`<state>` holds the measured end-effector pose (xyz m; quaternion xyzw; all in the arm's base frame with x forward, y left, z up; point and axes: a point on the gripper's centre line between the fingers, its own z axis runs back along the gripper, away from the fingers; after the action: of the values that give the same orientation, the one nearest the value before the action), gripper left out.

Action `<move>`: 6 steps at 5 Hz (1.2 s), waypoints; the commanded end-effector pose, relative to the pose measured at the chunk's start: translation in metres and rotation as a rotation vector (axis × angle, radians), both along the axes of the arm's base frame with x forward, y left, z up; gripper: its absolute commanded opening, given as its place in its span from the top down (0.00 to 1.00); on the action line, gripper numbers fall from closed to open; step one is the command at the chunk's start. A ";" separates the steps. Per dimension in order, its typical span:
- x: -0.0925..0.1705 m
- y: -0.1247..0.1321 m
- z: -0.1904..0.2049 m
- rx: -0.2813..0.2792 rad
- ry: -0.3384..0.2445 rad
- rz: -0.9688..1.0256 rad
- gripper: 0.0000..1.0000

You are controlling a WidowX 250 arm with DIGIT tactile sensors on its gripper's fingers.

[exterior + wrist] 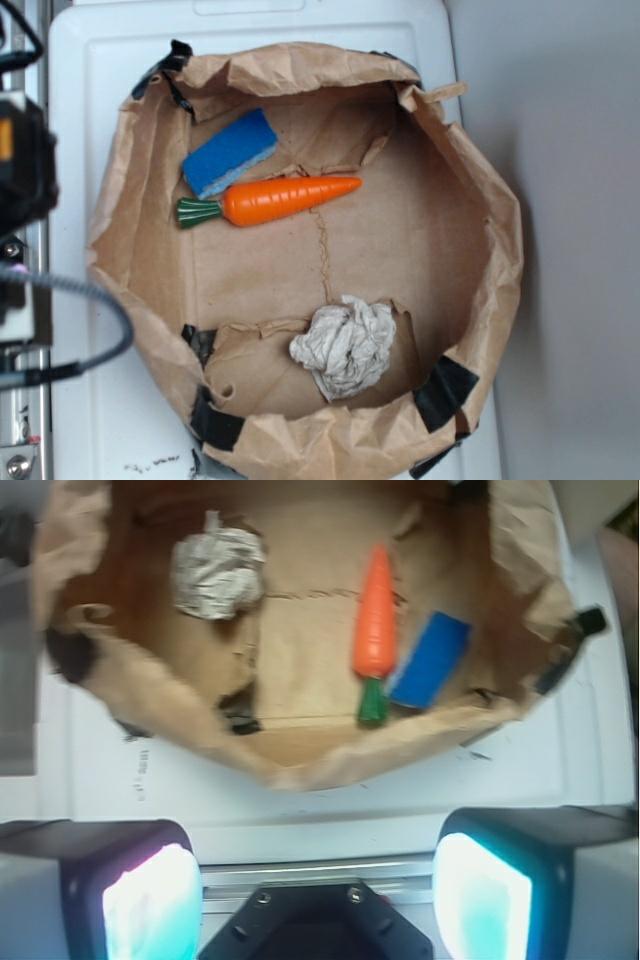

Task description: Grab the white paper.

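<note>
At the bottom of the wrist view, the end effector (318, 885) fills the lower edge, its two fingers (150, 900) spread wide apart with nothing between them, glowing pale at the tips. It hangs over the white bench (330, 800), short of the bag. Just beyond, the rim of the brown paper bag (300, 765) curves across the middle of the frame, patched with black tape (240, 718). Inside it, toward the right, an orange carrot (375, 615) lies with its green stem pointing to the near rim, and a blue sponge (432, 660) sits just beside it on the right. Farther in, at the upper left of the frame, the white paper (217, 572) rests on the bag's floor, a crumpled wad well apart from the carrot. In the exterior view, the paper (345, 347) lies at the lower middle of the bag, near a taped fold, and the carrot (285, 199) and sponge (231, 152) touch at the upper left.
</note>
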<state>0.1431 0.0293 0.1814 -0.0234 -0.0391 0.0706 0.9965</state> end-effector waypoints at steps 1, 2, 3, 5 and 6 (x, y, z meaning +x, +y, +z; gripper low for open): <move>0.004 0.006 0.010 0.012 -0.044 0.013 0.00; 0.004 0.006 0.010 0.012 -0.044 0.013 0.00; 0.004 0.006 0.010 0.012 -0.044 0.013 0.00; 0.038 -0.007 0.006 -0.042 -0.020 -0.018 0.00; 0.046 -0.013 0.004 -0.070 -0.043 -0.068 0.00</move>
<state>0.1840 0.0167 0.1739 -0.0650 -0.0346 0.0459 0.9962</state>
